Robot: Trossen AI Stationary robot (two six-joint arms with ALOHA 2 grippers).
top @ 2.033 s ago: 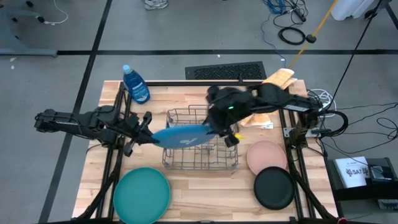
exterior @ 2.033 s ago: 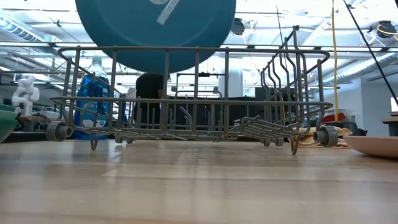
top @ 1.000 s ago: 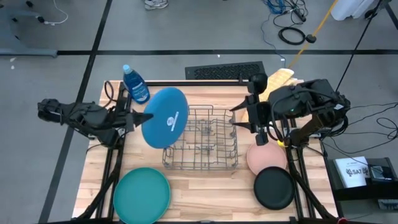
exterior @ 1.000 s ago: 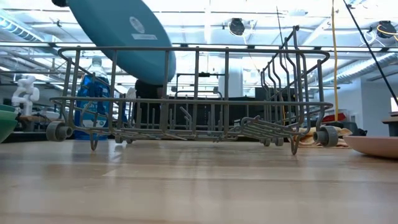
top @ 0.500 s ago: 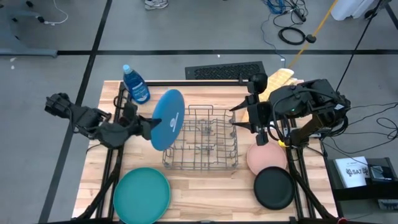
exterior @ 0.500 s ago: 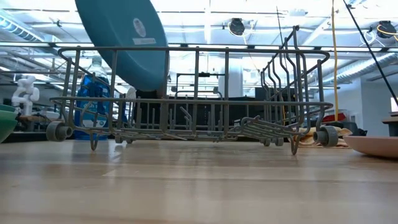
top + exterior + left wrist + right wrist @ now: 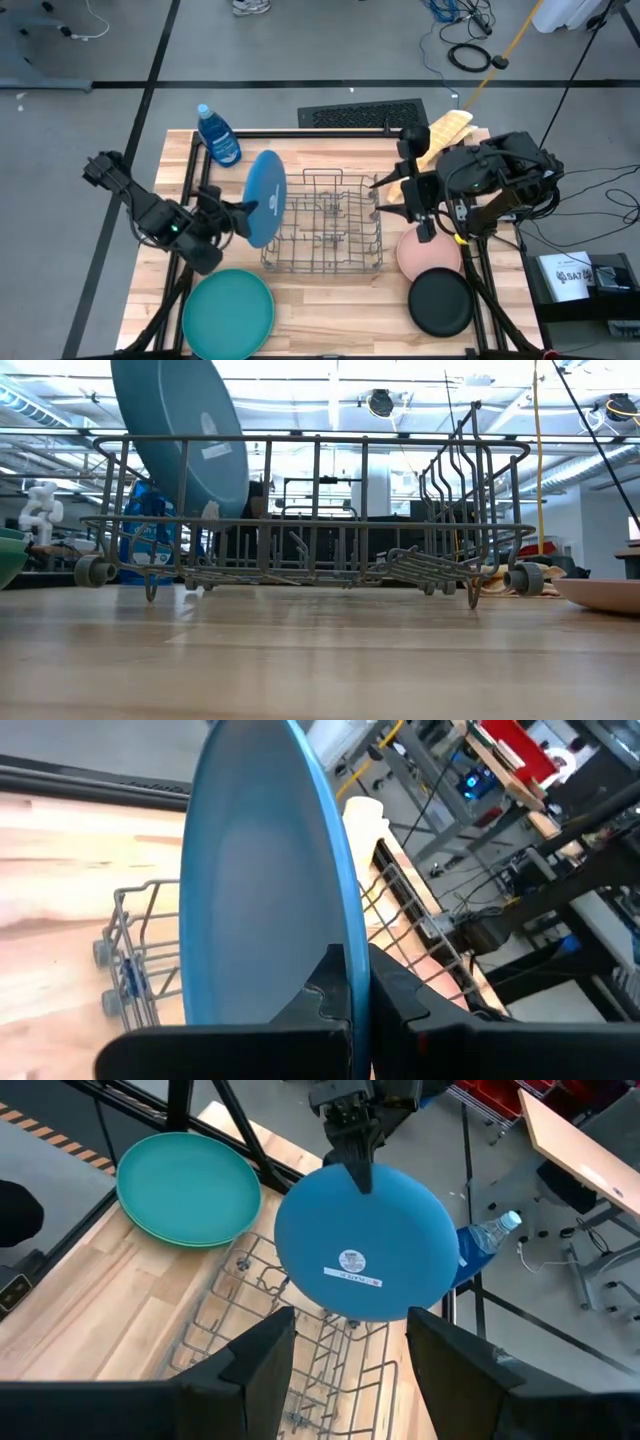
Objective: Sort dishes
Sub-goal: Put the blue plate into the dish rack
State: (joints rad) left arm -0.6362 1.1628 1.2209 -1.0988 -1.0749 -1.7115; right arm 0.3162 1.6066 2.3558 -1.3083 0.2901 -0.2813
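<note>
My left gripper (image 7: 247, 209) is shut on the large blue plate (image 7: 265, 196), which stands almost on edge over the left end of the grey wire rack (image 7: 330, 228). In the low view the plate (image 7: 180, 445) reaches below the rack's top rail, above its floor. My right gripper (image 7: 345, 1370) is open and empty over the rack's right end, facing the plate's labelled underside (image 7: 362, 1245). A green plate (image 7: 228, 312) lies flat at the near left. The pink plate (image 7: 428, 252) and black plate (image 7: 441, 302) lie at the near right. My left gripper pinches the blue plate's rim (image 7: 345, 955) between its two fingers, one finger on each face. The fingers come from the table's left side. The plate stands on edge, slightly tilted, and is lifted clear of the table.
A blue bottle (image 7: 218, 135) stands at the far left of the table. A tan thing (image 7: 445, 128) lies at the far right corner. The rack's tall wire dividers (image 7: 455, 470) stand at its right end.
My left gripper has moved slightly toward the table's far edge, and has turned. The blue plate has turned its labelled underside from the near side to the right, and has moved toward the rack's left end.
</note>
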